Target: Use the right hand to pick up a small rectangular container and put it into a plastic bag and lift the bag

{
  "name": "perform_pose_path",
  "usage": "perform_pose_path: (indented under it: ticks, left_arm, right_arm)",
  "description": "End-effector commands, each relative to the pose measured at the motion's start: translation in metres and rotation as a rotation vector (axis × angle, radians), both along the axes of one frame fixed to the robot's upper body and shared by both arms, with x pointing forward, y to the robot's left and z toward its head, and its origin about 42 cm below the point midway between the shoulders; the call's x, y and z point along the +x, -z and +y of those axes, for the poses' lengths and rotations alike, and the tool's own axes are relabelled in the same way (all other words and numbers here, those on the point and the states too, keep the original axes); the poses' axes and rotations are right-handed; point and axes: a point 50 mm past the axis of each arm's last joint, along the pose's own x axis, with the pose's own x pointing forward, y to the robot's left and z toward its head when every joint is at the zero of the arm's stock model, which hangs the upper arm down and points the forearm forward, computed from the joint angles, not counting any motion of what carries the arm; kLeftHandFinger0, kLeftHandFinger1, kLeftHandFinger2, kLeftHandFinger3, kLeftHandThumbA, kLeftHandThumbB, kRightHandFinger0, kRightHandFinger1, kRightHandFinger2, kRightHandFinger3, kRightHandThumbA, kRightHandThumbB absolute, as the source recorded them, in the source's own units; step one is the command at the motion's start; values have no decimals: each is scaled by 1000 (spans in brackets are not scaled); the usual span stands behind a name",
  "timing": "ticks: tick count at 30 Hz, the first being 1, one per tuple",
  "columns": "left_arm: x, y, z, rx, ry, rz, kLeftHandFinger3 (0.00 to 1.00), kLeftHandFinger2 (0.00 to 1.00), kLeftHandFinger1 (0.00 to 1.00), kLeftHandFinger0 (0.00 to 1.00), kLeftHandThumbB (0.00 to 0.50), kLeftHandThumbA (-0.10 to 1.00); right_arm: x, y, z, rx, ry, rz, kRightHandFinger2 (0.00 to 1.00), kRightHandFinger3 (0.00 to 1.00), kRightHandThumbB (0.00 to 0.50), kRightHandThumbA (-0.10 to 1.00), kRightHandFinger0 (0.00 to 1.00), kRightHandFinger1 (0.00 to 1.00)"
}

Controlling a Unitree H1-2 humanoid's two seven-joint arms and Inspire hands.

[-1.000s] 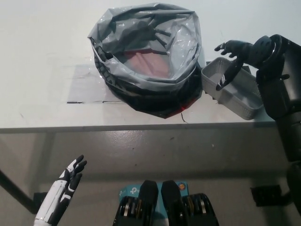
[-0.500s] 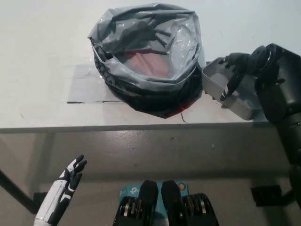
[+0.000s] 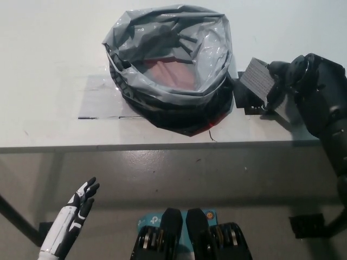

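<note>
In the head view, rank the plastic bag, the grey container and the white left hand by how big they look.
1. plastic bag, clearly largest.
2 and 3. grey container, tilted in the right hand, and left hand: these look similar, and the left hand sits nearer the camera, so no firm ranking.

white table (image 3: 49, 65), open grey plastic bag (image 3: 168, 49) on it

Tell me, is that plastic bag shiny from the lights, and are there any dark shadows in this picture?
In the head view, the plastic bag shows pale glare streaks on its crinkled rim; a dark shadow sits on the table below the right hand, which holds the container tilted, and another under the bag's near side. The left hand rests low, open, evenly lit.
</note>
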Motion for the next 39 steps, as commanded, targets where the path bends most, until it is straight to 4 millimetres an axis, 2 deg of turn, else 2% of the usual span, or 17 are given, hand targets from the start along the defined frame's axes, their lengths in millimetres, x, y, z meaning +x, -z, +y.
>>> perform_pose_path:
  ticks: [1,2,3,4,5,6,8,10,11,14,15,16,20,23,29,33,39]
  left_arm:
    - [3,-12,3,19,7,-67,1000,1000,1000,1000,229,1000]
    - [3,-13,3,15,6,-65,1000,1000,1000,1000,229,1000]
    - [3,-13,3,14,6,-64,1000,1000,1000,1000,228,1000]
    - [3,-13,3,12,8,-67,1000,1000,1000,1000,227,1000]
    - [4,-13,3,11,9,-67,1000,1000,1000,1000,229,1000]
    - [4,-13,3,11,9,-68,1000,1000,1000,1000,229,1000]
    - [4,-13,4,16,7,-69,1000,1000,1000,1000,225,1000]
    - [4,-13,4,16,7,-68,1000,1000,1000,1000,226,1000]
    - [4,-13,4,18,6,-68,1000,1000,1000,1000,228,1000]
    - [4,-14,4,21,6,-69,1000,1000,1000,1000,225,1000]
    - [5,-14,5,20,6,-68,1000,1000,1000,1000,217,1000]
    - [5,-14,5,20,6,-69,1000,1000,1000,1000,215,1000]
    - [6,-14,5,20,7,-67,1000,1000,1000,1000,202,1000]
    - [7,-15,5,12,10,-63,1000,1000,1000,1000,178,1000]
    - [8,-14,5,-6,11,-63,1000,1000,1000,1000,149,1000]
    - [7,-15,6,-7,12,-60,1000,1000,1000,1000,131,1000]
    - [6,-13,7,10,8,-54,1000,1000,1000,1000,120,1000]
  right_arm:
    - [1,16,-3,-5,-8,-9,1000,1000,404,843,1000,1000]
    - [2,17,-2,38,40,-77,1000,1000,315,525,1000,1000]
    - [2,17,-2,50,53,-94,1000,1000,343,419,840,944]
    - [2,18,-2,58,75,-135,712,1000,358,186,354,429]
    - [3,19,-2,36,73,-171,516,1000,326,17,115,263]
    - [3,20,-3,15,64,-214,568,1000,284,-77,172,394]
    - [2,21,-6,41,44,-331,421,888,195,-99,18,247]
    - [2,22,-6,51,44,-363,482,703,174,-100,33,305]
    - [2,21,-7,72,60,-400,671,555,188,-100,253,544]
    - [3,18,-10,143,95,-457,569,355,210,-100,340,521]
    - [3,15,-11,194,107,-483,435,306,210,-100,207,396]
    - [3,13,-12,228,115,-503,407,314,203,-100,166,350]
    - [4,3,-15,316,144,-554,461,679,180,-100,3,231]
    - [5,-15,-17,421,160,-615,719,808,179,-100,54,388]
    - [3,-54,-21,600,194,-696,943,847,172,-100,58,547]
    - [-7,-94,-26,703,186,-818,857,791,170,-100,18,502]
    - [-37,-175,-28,791,111,-994,921,892,145,-100,18,546]
